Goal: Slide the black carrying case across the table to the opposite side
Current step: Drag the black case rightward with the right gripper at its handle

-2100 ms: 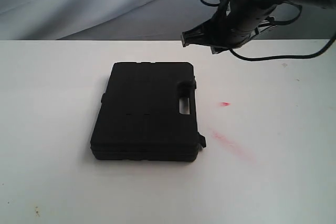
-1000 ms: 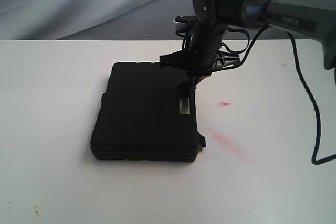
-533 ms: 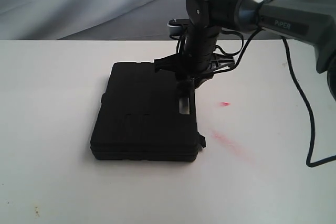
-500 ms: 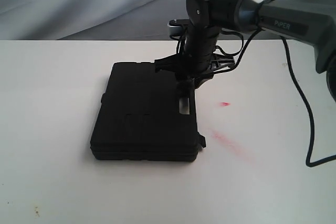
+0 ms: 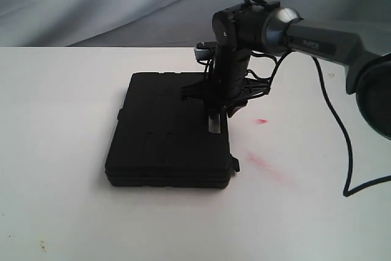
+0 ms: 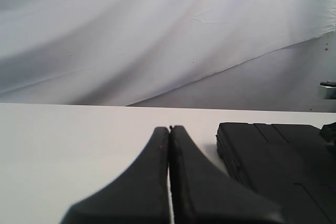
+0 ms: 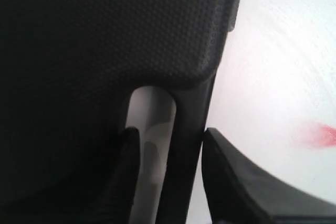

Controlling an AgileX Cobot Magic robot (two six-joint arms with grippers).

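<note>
Right gripper [image 5: 219,107] fingers narrowly straddle the case [image 5: 165,139] handle [image 7: 186,129], unclamped; pushed off-centre, the case may swivel.

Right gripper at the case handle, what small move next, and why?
Probably close the right gripper on the handle: its fingers straddle the bar, one in the slot, one outside, with a gap showing. A grip lets it drag the black case.
</note>
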